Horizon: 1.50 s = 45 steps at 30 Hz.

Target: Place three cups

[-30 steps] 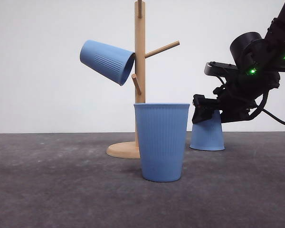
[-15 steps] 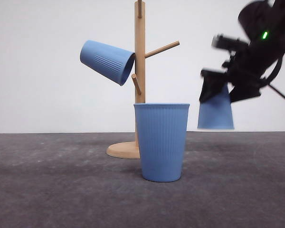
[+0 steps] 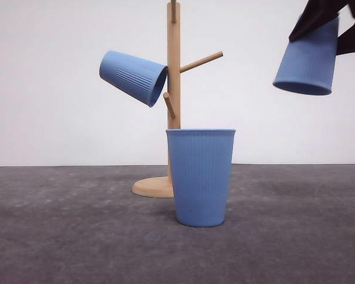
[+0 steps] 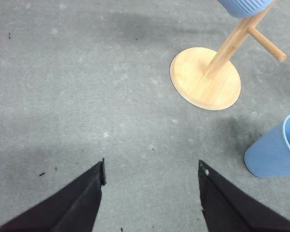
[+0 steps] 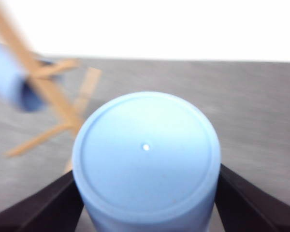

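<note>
A: High at the right edge of the front view, the right gripper (image 3: 328, 21) pinches the lifted cup (image 3: 306, 59) by its base end, mouth down and slightly tilted, well clear of the table (image 3: 59, 236). Right wrist view: flat round bottom of that cup (image 5: 145, 150) faces the camera, a dark finger (image 5: 36, 205) pressed to either side.

B: Count so far?

A: One hung cup (image 3: 133, 76) sits mouth-first on a left-side peg of the wooden stand (image 3: 174, 89). Call that one done. A standing cup (image 3: 201, 176) rests upright on the table, in front of the stand's base.

B: Left arm?

A: Left gripper (image 4: 150, 198) is about half open, holding nothing, above bare table near the stand's round base (image 4: 205, 78).

B: Remaining work?

A: My judgement: roughly a third finished. The carried cup needs a free peg, likely the upper right peg (image 3: 201, 61); the upright cup is untouched.
</note>
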Available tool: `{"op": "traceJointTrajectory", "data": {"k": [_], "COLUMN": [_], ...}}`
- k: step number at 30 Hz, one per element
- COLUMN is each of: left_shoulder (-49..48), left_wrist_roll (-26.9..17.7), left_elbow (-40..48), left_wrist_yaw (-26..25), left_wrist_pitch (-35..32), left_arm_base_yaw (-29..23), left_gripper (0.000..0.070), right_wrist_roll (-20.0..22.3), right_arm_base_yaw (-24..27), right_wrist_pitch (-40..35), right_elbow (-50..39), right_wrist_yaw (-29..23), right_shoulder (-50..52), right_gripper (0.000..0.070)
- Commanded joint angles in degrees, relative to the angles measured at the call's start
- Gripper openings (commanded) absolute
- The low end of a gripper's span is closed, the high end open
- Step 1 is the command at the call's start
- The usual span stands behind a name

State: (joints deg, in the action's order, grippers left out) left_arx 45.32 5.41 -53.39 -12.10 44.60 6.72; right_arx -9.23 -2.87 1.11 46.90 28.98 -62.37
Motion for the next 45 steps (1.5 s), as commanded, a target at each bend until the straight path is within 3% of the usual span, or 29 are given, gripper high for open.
{"op": "traceJointTrajectory", "data": {"k": [1, 4, 7, 13, 17, 33, 45], "left_shoulder": [0.26, 0.17, 0.13, 0.07, 0.00, 0.00, 0.00], "left_wrist_roll": [-0.24, -0.24, -0.24, -0.26, -0.26, -0.24, -0.23], "left_elbow": [-0.28, -0.28, -0.28, -0.28, -0.28, -0.28, -0.28], "left_wrist_yaw": [0.06, 0.06, 0.06, 0.06, 0.06, 0.06, 0.06], "left_wrist_pitch": [-0.52, -0.52, -0.51, -0.57, -0.55, -0.56, -0.55], "left_arm_base_yaw": [0.04, 0.07, 0.07, 0.07, 0.07, 0.07, 0.07], "left_gripper": [0.0360, 0.0360, 0.0360, 0.0360, 0.0360, 0.0360, 0.0360], "right_wrist_roll": [-9.56, -21.32, -28.13, -36.57, -39.79, -40.13, -35.14], "right_arm_base_yaw": [0.11, 0.11, -0.04, -0.32, -2.05, -6.67, -11.91], "right_wrist_pitch": [-7.42, -20.15, -28.21, -38.94, -44.72, -48.24, -47.52], "right_elbow": [-3.29, -7.65, -8.09, -7.77, -7.09, 6.35, 8.06], "right_wrist_yaw": [0.85, 0.84, -0.29, -1.78, -1.33, -0.10, 0.73], "right_shoulder": [2.33, 4.51, 3.48, -2.92, -8.67, -26.38, -31.03], "right_gripper": [0.0418, 0.0418, 0.0418, 0.0418, 0.0418, 0.0418, 0.0418]}}
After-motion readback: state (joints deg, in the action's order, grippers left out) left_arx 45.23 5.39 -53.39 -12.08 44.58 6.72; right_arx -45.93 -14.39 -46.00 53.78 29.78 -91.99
